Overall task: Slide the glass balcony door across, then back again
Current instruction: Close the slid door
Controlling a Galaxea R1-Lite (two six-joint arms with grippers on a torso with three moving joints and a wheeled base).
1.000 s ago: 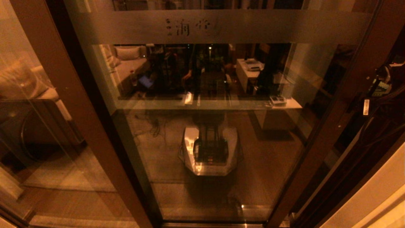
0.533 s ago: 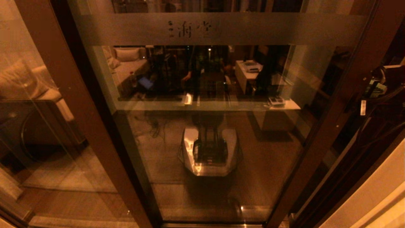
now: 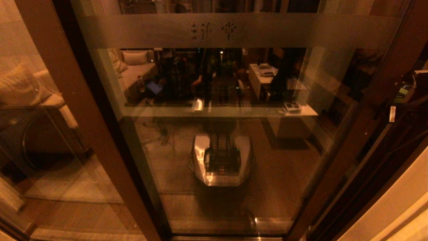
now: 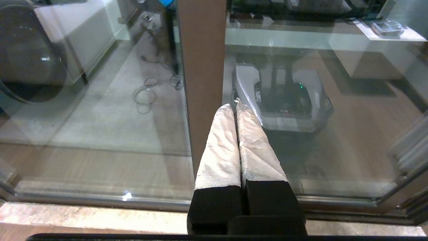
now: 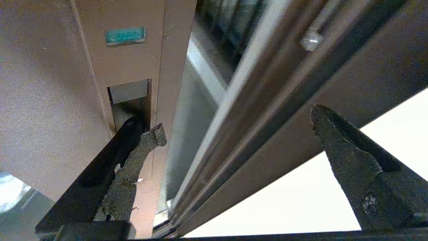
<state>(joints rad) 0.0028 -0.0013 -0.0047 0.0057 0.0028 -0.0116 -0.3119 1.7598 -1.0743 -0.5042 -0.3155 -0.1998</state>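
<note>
at the frame's right edge, the right hand (image 5: 234, 130) stands wide, one finger (image 5: 133, 157) in the brown-framed glass balcony door's (image 3: 214, 134) handle recess; left hand (image 4: 235, 110) pinched closed.

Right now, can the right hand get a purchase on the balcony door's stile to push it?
Probably yes. The right hand is open, one finger hooked into the recess in the glass balcony door's stile; nothing visibly blocks it.

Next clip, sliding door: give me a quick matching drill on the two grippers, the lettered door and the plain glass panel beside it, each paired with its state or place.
1. left gripper
2. right gripper
3. glass balcony door
4. plain glass panel

a. frosted band across its top
b. fingers pressed together
c. left of the lettered door
d. fingers spread, one tip in the stile's recess

Pairs: 1-b, 2-d, 3-a, 4-c
</note>
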